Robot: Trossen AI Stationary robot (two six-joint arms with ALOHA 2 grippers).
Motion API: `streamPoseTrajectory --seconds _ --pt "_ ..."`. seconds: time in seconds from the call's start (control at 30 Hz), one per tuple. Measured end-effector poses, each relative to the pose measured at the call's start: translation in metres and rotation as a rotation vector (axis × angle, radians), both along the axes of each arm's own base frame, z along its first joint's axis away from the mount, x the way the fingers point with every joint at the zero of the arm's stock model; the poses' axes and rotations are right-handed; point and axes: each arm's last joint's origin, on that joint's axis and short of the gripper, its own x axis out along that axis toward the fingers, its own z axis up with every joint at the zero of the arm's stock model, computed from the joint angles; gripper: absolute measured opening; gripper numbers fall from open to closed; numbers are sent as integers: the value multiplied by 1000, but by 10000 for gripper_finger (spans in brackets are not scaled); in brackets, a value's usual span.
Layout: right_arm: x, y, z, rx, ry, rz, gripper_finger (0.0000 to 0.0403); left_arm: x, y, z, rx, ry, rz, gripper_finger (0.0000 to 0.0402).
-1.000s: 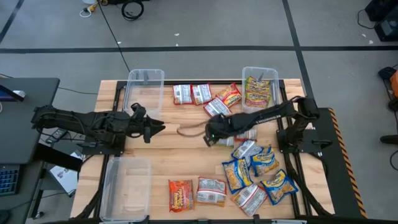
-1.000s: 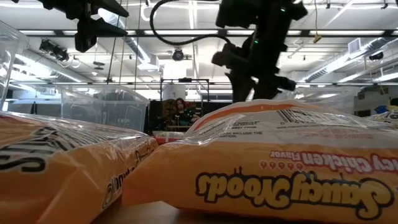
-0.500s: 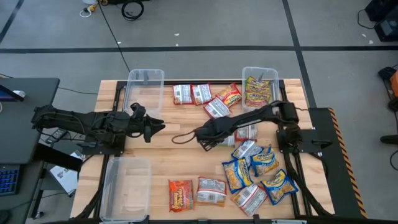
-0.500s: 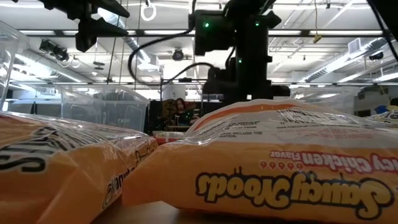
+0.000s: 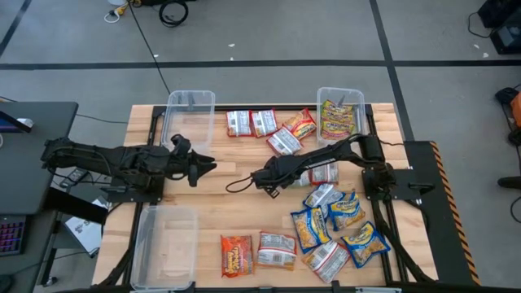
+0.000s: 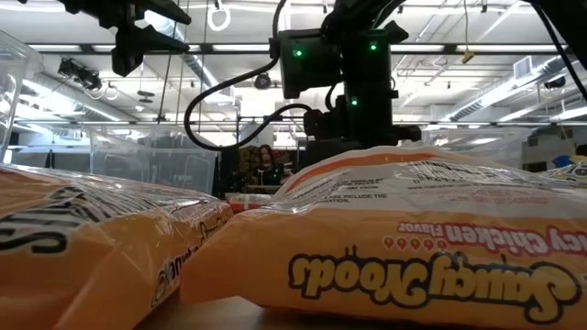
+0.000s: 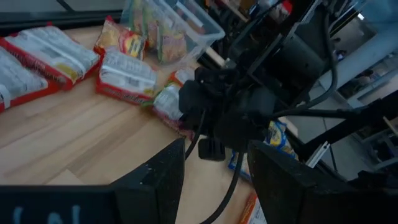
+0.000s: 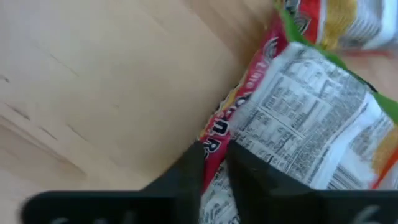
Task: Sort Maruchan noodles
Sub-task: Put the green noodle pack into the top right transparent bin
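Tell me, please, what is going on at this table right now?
A two-armed robot is sorting small crinkly plastic ramen packets scattered over a wooden table. The right claw is low at mid-table, pinching the edge of a red-bordered packet with white nutrition print. The left claw hangs open over the table's left side, holding nothing. A clear plastic bin at the far right already contains green-yellow packets.

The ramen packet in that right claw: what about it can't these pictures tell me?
- Right wrist view: the packet runs off the edge; its front label is turned away.
- High view: the right gripper and arm cover it.
- Low view: a near orange packet hides the tabletop behind.
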Motion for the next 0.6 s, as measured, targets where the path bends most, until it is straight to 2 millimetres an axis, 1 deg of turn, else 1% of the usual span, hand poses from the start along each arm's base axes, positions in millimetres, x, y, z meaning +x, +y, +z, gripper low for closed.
streamPoseTrajectory --seconds 0.07,0.17,0.23,0.3,0.4,0.5,0.6 --pt "0 0 0 -1 11 49 16 1 0 2 0 -23 13 180" --pt "1 0 3 10 26 108 10 1 0 5 -2 -53 17 180" --pt "2 0 12 28 14 147 6 1 0 6 -4 -63 17 180" --pt "1 3 33 31 -39 198 5 1 0 6 -6 -64 14 180" --pt "-8 7 74 25 -152 294 4 2 -1 6 -4 -60 -22 180" --pt "-22 6 112 14 -258 375 3 2 -2 6 41 -46 -92 180" --pt "-41 -3 153 2 -388 432 3 2 -3 6 146 -27 -134 180"
